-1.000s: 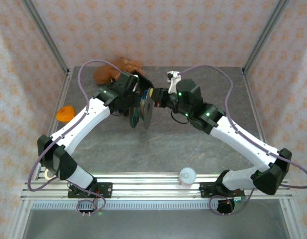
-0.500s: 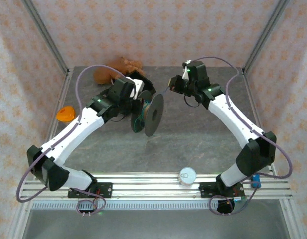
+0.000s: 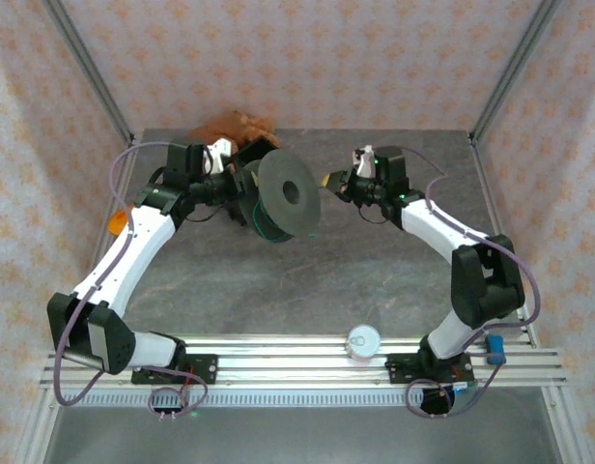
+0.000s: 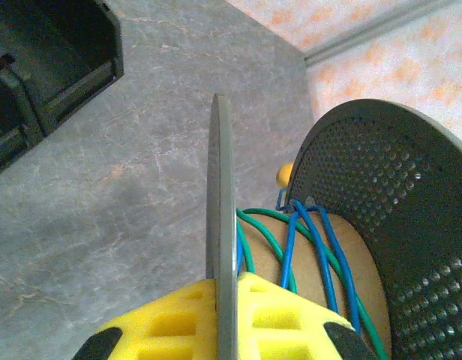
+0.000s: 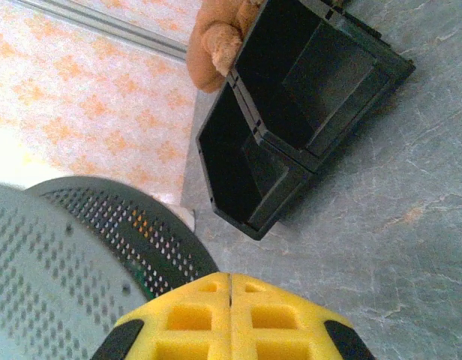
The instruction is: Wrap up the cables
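Above the bench [image 3: 326, 280], the left gripper [image 4: 220, 307] is clamped on the rim of one flange of the spool [image 3: 286, 193], whose axis tilts toward the right arm. The green and blue cables [image 4: 306, 247] lie wound on the core between the flanges. The right gripper [image 5: 229, 300], pads pressed together, sits just right of the spool; whether it pinches a strand I cannot tell. Black bins [image 5: 291, 112] lie beyond.
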`<action>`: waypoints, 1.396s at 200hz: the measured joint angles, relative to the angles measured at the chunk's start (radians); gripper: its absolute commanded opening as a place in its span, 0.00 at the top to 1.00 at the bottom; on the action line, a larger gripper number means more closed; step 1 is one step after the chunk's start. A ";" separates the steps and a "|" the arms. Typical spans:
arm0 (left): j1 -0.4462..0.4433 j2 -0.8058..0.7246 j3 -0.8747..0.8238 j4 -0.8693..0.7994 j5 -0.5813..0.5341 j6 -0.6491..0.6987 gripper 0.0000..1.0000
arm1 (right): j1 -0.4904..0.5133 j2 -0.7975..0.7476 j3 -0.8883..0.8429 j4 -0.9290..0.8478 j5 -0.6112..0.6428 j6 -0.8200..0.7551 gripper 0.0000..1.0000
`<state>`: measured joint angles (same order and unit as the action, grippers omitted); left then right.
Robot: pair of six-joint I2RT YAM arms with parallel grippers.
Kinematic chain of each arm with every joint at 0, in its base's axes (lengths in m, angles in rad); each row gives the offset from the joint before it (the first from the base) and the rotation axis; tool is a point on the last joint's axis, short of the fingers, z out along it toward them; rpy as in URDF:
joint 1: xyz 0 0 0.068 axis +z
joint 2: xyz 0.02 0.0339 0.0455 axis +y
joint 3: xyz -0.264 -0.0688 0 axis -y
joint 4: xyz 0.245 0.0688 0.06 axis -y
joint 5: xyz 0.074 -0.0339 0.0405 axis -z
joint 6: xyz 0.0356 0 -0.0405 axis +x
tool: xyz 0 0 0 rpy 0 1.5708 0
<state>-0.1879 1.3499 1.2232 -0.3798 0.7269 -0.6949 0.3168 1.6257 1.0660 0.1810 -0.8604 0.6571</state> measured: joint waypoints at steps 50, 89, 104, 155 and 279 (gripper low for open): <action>0.023 0.000 -0.146 0.235 0.024 -0.314 1.00 | 0.029 -0.024 -0.172 0.299 0.066 0.144 1.00; 0.025 0.000 -0.212 0.368 -0.021 -0.444 1.00 | 0.063 -0.068 -0.242 0.403 0.196 0.192 1.00; 0.027 0.000 -0.225 0.401 -0.031 -0.468 1.00 | 0.072 -0.086 -0.263 0.418 0.223 0.204 1.00; 0.043 0.000 -0.296 0.552 -0.024 -0.576 1.00 | 0.087 -0.134 -0.263 0.387 0.270 0.233 1.00; 0.050 -0.063 -0.359 0.602 -0.118 -0.625 1.00 | 0.191 -0.142 -0.312 0.539 0.307 0.467 1.00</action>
<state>-0.1375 1.2873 0.8646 0.2218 0.6090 -1.3201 0.5076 1.4841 0.7540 0.7204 -0.5537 1.1244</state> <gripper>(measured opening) 0.079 0.043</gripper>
